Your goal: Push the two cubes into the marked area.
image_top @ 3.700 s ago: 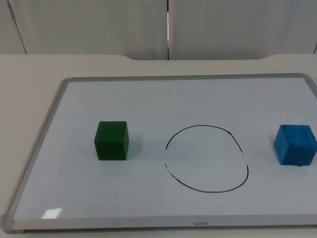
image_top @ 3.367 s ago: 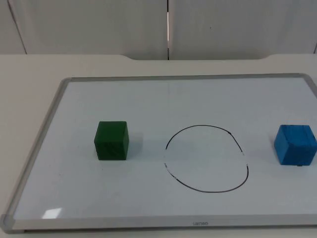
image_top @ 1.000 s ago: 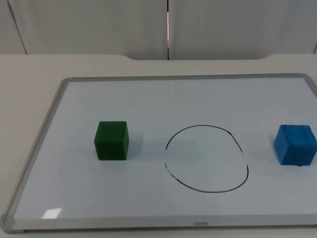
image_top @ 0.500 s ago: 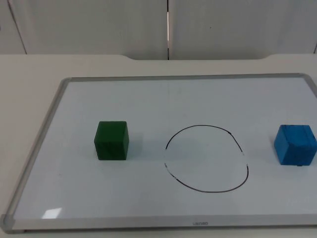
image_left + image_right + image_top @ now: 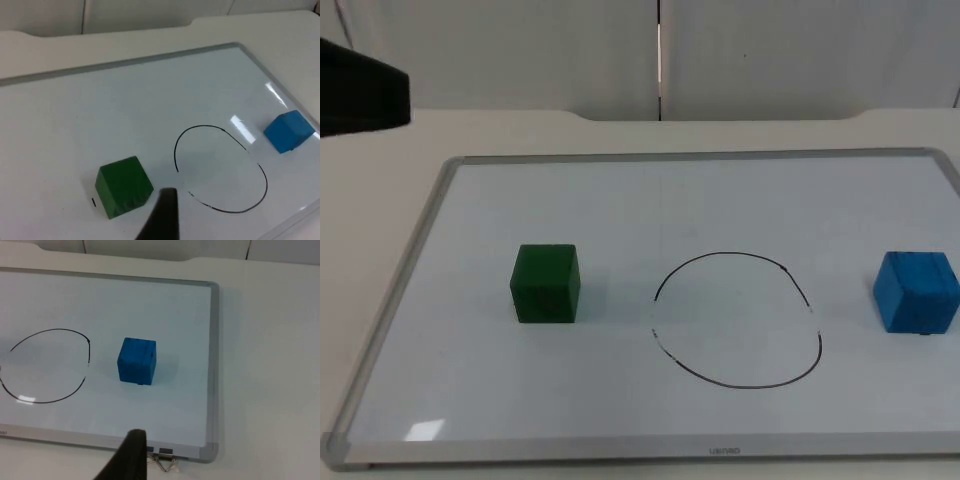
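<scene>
Left fingers (image 5: 162, 220) high above board's far left corner

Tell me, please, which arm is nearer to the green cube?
Left. The left arm is coming in above the whiteboard's far left corner, on the green cube's side. The right wrist view looks onto the blue cube at the board's opposite end.

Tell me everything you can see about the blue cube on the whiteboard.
The blue cube is a solid block, painted bright blue, with darker streaks on its faces that look like wood grain. It sits flat and upright on the whiteboard, near the board's right edge, outside the hand-drawn black circle and apart from its line. Its edges are slightly turned relative to the board's frame. Nothing touches it but the board; the green cube stands far off, beyond the circle.
</scene>
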You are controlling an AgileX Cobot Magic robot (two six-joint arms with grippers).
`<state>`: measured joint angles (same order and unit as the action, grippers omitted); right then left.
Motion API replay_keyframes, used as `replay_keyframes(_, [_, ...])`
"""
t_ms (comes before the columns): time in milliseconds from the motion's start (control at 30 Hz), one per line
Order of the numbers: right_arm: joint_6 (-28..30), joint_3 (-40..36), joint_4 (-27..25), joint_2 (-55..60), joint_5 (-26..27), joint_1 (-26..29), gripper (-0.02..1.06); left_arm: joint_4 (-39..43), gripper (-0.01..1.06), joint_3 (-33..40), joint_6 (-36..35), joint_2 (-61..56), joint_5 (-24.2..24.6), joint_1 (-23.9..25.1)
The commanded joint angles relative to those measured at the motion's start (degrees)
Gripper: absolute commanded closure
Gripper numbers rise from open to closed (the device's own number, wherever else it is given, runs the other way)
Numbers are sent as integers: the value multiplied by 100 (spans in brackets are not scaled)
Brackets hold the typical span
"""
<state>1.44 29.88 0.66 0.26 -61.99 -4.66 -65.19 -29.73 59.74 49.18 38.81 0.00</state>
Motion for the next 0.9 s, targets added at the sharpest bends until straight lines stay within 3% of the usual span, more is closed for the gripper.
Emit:
replay_keyframes(0, [48,-34,30,-26,17,3,-1,-448,35,-27,289,301,25,0])
replay_keyframes(33, [48,-34,30,-26,17,3,-1,-448,35,-27,289,301,25,0])
replay_keyframes(100, [48,-34,30,-26,17,3,-1,-680,55,-27,522,483,25,0])
replay_keyframes(200, [48,-34,30,-26,17,3,-1,-1274,93,-27,1074,737,-76,0])
replay_keyframes(233, [48,-34,30,-26,17,3,-1,-1274,93,-27,1074,737,-76,0])
replay_keyframes(267, [48,-34,30,-26,17,3,-1,-1500,103,-27,1291,835,-75,0])
replay_keyframes(533, [48,-34,30,-26,17,3,-1,-2410,105,-27,2375,1722,-210,0])
replay_keyframes(733, [48,-34,30,-26,17,3,-1,-3138,105,-27,3485,2554,-13,-2])
replay_keyframes(867, [48,-34,30,-26,17,3,-1,-3377,105,-40,3638,2984,-10,-2])
